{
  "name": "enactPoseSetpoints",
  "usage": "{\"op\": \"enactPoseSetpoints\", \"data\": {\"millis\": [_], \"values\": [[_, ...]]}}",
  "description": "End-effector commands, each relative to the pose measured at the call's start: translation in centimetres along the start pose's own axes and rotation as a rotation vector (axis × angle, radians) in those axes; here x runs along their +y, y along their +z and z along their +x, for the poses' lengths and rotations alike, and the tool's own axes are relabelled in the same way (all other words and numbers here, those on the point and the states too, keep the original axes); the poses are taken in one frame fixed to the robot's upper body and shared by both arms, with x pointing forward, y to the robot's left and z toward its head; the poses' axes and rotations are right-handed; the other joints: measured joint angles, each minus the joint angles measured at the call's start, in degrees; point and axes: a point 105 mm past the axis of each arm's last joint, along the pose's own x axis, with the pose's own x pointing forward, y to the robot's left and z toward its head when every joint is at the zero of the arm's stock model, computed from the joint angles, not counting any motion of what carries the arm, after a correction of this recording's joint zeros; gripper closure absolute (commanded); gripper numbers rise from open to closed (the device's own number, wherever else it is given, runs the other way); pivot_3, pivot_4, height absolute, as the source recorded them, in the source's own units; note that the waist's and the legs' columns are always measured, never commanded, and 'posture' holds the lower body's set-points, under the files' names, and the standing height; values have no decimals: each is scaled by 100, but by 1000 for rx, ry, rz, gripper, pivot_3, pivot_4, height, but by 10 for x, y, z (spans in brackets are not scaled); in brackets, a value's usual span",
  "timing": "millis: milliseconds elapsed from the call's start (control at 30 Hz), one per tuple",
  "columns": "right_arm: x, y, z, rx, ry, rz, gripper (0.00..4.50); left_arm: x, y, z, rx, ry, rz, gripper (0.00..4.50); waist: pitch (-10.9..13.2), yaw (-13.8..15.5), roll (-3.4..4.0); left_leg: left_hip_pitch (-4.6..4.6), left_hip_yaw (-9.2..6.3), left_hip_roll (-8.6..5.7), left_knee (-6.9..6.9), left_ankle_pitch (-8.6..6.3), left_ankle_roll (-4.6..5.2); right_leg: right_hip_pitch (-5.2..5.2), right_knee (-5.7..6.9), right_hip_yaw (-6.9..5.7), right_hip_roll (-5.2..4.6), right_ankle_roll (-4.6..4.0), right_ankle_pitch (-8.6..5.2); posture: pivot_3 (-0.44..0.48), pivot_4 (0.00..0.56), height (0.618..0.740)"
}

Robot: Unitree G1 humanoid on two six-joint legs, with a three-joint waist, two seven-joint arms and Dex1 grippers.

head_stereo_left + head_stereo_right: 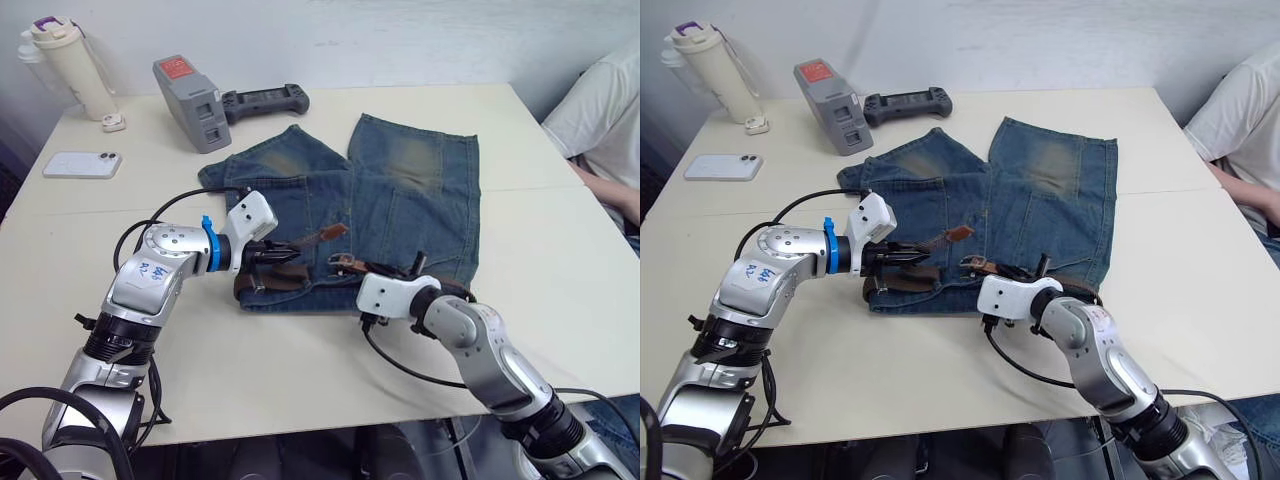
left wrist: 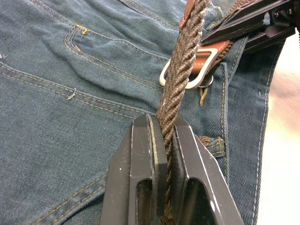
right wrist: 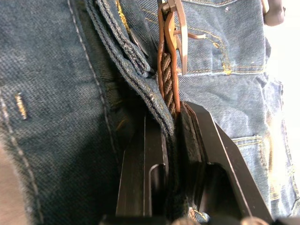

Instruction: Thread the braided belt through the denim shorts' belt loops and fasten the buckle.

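Note:
The denim shorts (image 1: 400,190) lie flat on the table, waistband toward me. The braided belt (image 2: 180,79) runs along the waistband. My left gripper (image 1: 283,255) is shut on the woven strap a little behind its tan tip (image 1: 330,232), which sticks up over the left half of the shorts. The silver buckle (image 2: 187,80) lies near the fly. My right gripper (image 1: 365,268) is shut on the belt just behind the buckle (image 3: 178,28), with the waistband's edge (image 3: 140,89) between its fingers too. A belt loop (image 3: 136,51) sits beside the strap.
At the back left of the table (image 1: 560,260) stand a cream bottle (image 1: 70,65), a white phone (image 1: 82,164), a grey device (image 1: 192,102) and a black controller (image 1: 265,100). A person's arm (image 1: 605,130) rests at the right edge.

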Motion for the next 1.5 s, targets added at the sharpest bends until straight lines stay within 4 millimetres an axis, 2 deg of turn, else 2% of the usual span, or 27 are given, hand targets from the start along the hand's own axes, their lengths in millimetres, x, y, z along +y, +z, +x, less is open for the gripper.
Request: {"op": "enactPoseSetpoints", "data": {"millis": [33,200,367,467,633,800,1167,1500], "values": [[-17,1,-4,-16,-58,52,4488,2,6,-4,-20,14,29,4500,0,2,0,0,0,0,-1,0,0,0,0,0,0,0,0,0,150,740],[-48,-10,-10,-19,-160,461,4488,5,10,-8,-49,41,25,4500,0,9,0,-1,-1,0,2,0,0,1,5,-1,0,0,0,0,150,740],[-58,-2,-11,-49,-179,629,4488,8,6,-6,-28,76,4,4500,0,21,1,-3,-3,0,2,0,0,1,12,-2,0,0,0,0,150,740],[-62,4,-10,-72,-198,735,4488,4,-3,1,34,94,-19,4500,0,11,1,-4,-3,0,0,0,0,-1,14,-2,0,0,0,0,150,740],[-60,16,-12,-101,-172,741,4488,-7,-12,20,94,117,-78,4500,0,21,1,-10,-4,-1,0,-1,2,-3,12,-2,0,0,0,0,150,740],[-56,21,-11,-102,-151,740,4488,-6,-2,27,64,136,-96,4500,0,11,1,-12,-4,-1,0,-1,2,-6,14,-3,0,0,0,0,150,740],[-41,26,-6,-85,-113,757,4488,-11,11,32,18,125,-106,4500,0,9,1,-12,-4,-1,-2,-1,2,-6,11,-3,0,0,0,0,150,740],[-32,23,-7,-63,-93,747,4488,-8,14,30,6,150,-144,4500,0,9,1,-13,-5,-1,-3,-2,1,-7,8,-4,0,0,0,0,150,740]]}}
